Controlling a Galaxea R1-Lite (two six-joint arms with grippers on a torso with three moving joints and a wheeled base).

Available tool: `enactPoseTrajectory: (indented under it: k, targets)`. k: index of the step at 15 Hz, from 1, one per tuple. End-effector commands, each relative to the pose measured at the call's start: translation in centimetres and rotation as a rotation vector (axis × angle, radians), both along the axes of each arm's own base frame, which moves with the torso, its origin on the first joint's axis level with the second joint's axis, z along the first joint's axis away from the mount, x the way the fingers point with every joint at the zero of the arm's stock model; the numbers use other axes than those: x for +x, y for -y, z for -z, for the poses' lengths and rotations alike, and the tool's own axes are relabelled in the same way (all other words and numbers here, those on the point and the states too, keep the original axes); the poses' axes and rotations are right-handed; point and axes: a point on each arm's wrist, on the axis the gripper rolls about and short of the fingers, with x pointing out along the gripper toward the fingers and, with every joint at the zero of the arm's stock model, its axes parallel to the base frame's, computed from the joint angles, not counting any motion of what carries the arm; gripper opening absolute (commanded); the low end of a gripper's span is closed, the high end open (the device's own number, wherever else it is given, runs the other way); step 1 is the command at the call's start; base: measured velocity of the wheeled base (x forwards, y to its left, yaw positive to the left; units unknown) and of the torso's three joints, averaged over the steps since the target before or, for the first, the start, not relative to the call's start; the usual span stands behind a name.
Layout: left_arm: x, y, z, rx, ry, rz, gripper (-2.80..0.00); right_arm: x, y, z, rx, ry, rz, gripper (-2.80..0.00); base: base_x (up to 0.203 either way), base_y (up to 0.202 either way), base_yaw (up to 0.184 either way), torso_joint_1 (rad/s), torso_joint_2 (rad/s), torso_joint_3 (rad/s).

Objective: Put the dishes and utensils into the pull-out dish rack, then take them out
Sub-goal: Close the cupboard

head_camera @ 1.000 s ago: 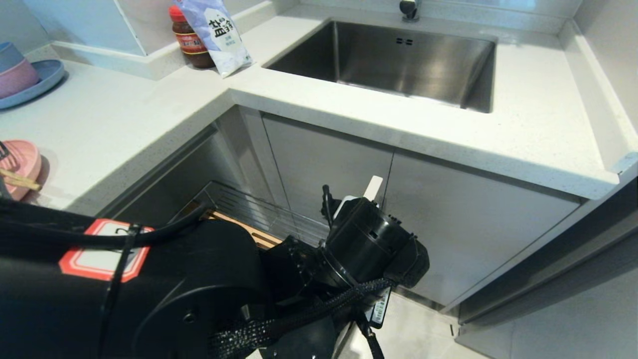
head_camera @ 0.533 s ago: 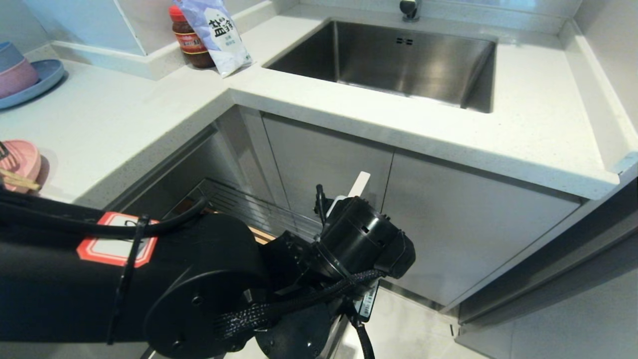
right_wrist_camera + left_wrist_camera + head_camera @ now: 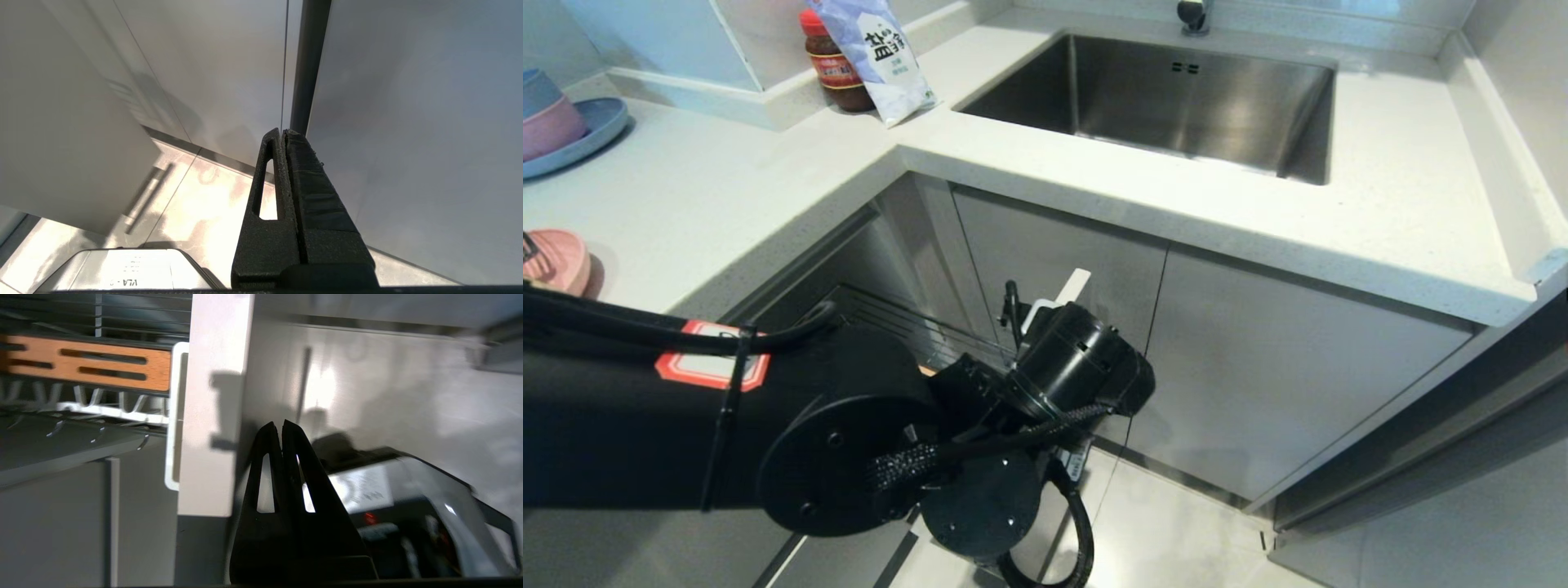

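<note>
Left pincer (image 3: 282, 426): clenched on nothing, the two black fingers (image 3: 267, 465) pressed together, set against the outer face of the rack's pale front panel (image 3: 212, 408); whether it touches the panel cannot be told. In the head view the left arm (image 3: 768, 425) is seen stretched low across the foreground toward the cabinets under the sink (image 3: 1168, 98). Rack (image 3: 890, 322): pulled partly out beneath the counter (image 3: 727, 204), mostly hidden by the arm in the head view; in the left wrist view its slotted wooden strip (image 3: 94, 367), wire prongs (image 3: 81, 398) and a white plastic edge (image 3: 173, 416) are seen behind the panel, with no dishes seen in the part shown. Pink plate (image 3: 556, 260): on the counter at the far left edge, cut off by the frame. Blue plate (image 3: 584, 135) with stacked bowls (image 3: 543, 114): farther back on the same counter. Jar (image 3: 833, 69) and white bag (image 3: 878, 49): standing together beside the sink. Right pincer (image 3: 284, 134): clenched, empty, hanging before grey cabinet doors above a tiled floor (image 3: 196, 192).
</note>
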Motion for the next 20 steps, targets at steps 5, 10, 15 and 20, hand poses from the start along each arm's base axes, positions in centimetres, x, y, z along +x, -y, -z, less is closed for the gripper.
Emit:
enactPoseTrajectory:
  k: [5,10,15,20]
  targets:
    - [1.8,-3.3,-1.5,0.036,0.025,-0.067,-2.80,0.0,0.0,0.0,0.000,0.001,0.000,-2.80,0.000,0.000,0.000,0.000,0.00,0.000]
    - [4.8,-8.9,-2.8,0.134,0.034,-0.192,-2.80,0.0,0.0,0.0,0.000,0.001,0.000,-2.80,0.000,0.000,0.000,0.000,0.00,0.000]
    - [7.2,-14.5,-4.0,0.210,0.031,-0.340,-2.80,0.0,0.0,0.0,0.000,0.001,0.000,-2.80,0.000,0.000,0.000,0.000,0.00,0.000]
    - [7.9,-17.1,-5.1,0.224,0.045,-0.414,-2.80,0.0,0.0,0.0,0.000,0.001,0.000,-2.80,0.000,0.000,0.000,0.000,0.00,0.000]
